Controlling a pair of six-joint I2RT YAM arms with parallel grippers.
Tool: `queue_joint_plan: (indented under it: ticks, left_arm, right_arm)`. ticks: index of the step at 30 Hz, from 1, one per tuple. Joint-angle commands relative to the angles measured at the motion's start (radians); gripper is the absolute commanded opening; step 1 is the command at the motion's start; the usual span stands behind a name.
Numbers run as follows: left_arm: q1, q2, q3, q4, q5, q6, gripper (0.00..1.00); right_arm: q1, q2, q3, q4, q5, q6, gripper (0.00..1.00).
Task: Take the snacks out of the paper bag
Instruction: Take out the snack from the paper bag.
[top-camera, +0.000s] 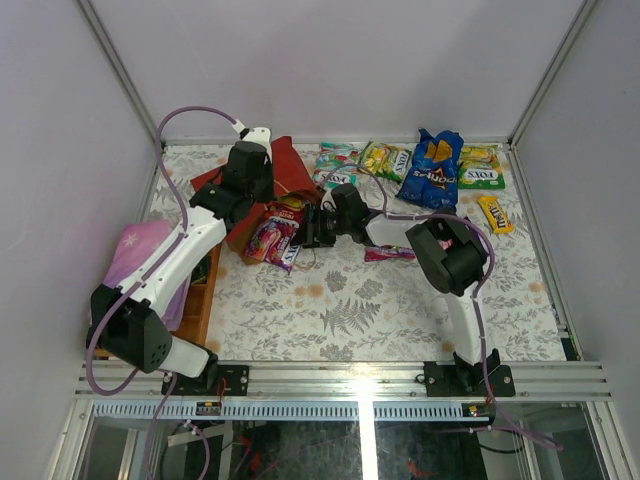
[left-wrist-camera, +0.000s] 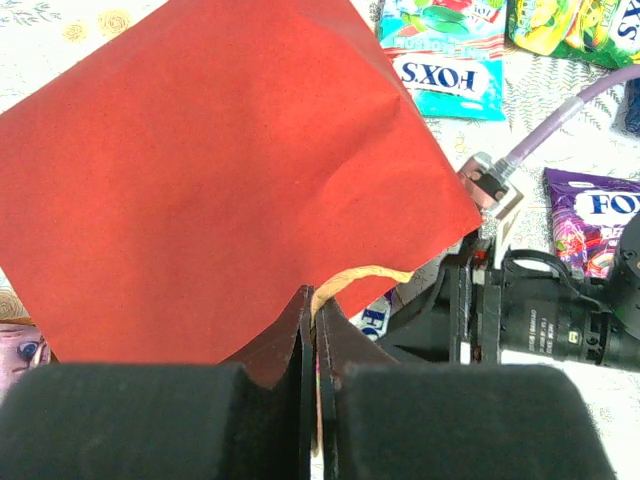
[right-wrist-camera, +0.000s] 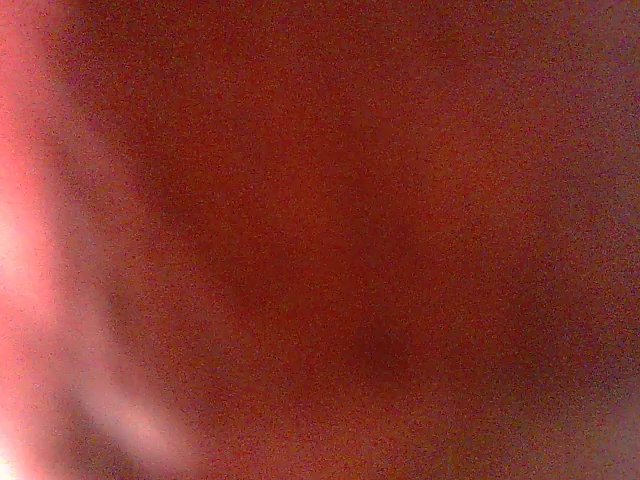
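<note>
The red paper bag (top-camera: 288, 172) lies at the back left with its mouth toward the middle. My left gripper (top-camera: 258, 185) is shut on its string handle (left-wrist-camera: 360, 274) and the edge of the bag (left-wrist-camera: 220, 170), seen closely in the left wrist view (left-wrist-camera: 315, 300). My right gripper (top-camera: 318, 226) reaches into the bag's mouth; its fingers are hidden, and the right wrist view is only red blur. Purple-pink and orange packets (top-camera: 272, 238) lie at the mouth. Teal packs (top-camera: 338, 160), green-yellow packs (top-camera: 386, 160), the blue chip bag (top-camera: 432, 168) and a yellow bar (top-camera: 494, 213) lie on the table.
A small pink packet (top-camera: 390, 253) lies beside my right forearm. A wooden tray (top-camera: 200, 290) and a folded purple cloth (top-camera: 140, 255) sit at the left edge. Another green-yellow pack (top-camera: 481, 166) lies at the back right. Walls enclose the table.
</note>
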Motion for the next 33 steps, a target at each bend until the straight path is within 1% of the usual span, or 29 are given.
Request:
queue_joint_plan:
  ticks: [1,3,6,7,8,9,12,13,15,16,17,19,22,29,33]
  left_arm:
    - [0.0,0.009,0.029,0.012,-0.019,0.016,0.0]
    - [0.001,0.008,0.03,0.013,-0.023,0.016,0.0]
    - [0.001,0.008,0.029,0.013,-0.023,0.016,0.0]
    - [0.001,0.01,0.03,0.013,-0.022,0.016,0.0]
    - [0.001,0.011,0.03,0.013,-0.022,0.015,0.0]
    - [0.0,0.011,0.029,0.013,-0.019,0.015,0.0]
    - [0.001,0.012,0.031,0.011,-0.015,0.016,0.0]
    - [0.001,0.01,0.03,0.011,-0.016,0.015,0.0]
    - [0.001,0.007,0.029,0.011,-0.017,0.015,0.0]
    - [0.001,0.005,0.03,0.011,-0.018,0.015,0.0]
    - [0.001,0.004,0.03,0.011,-0.019,0.015,0.0]
    - [0.002,0.002,0.03,0.011,-0.016,0.015,0.0]
    - [0.001,0.0,0.029,0.011,-0.007,0.015,0.0]
    - [0.001,-0.011,0.03,0.01,-0.005,0.015,0.0]
    - [0.001,-0.011,0.029,0.011,0.007,0.012,0.0]
  right_arm:
    - [-0.002,-0.084,-0.06,0.073,-0.064,0.034,0.59]
    - [-0.002,-0.093,-0.082,0.103,-0.076,0.054,0.47]
    - [-0.002,-0.108,-0.108,0.151,-0.09,0.084,0.18]
    - [-0.002,-0.114,-0.115,0.164,-0.096,0.088,0.07]
    - [-0.002,-0.121,-0.122,0.17,-0.099,0.087,0.01]
    - [-0.002,-0.128,-0.128,0.176,-0.099,0.084,0.0]
    - [-0.003,-0.139,-0.142,0.166,-0.092,0.072,0.0]
    - [-0.002,-0.142,-0.142,0.154,-0.083,0.069,0.02]
    - [-0.003,-0.152,-0.15,0.133,-0.064,0.061,0.26]
    - [-0.002,-0.16,-0.157,0.13,-0.056,0.055,0.36]
    - [-0.002,-0.165,-0.166,0.127,-0.046,0.049,0.42]
    - [-0.002,-0.169,-0.177,0.118,-0.028,0.035,0.5]
    - [-0.002,-0.144,-0.176,0.135,-0.021,0.031,0.51]
    - [0.0,-0.031,-0.135,0.207,-0.03,0.088,0.52]
    - [0.009,0.028,-0.083,0.21,-0.04,0.105,0.52]
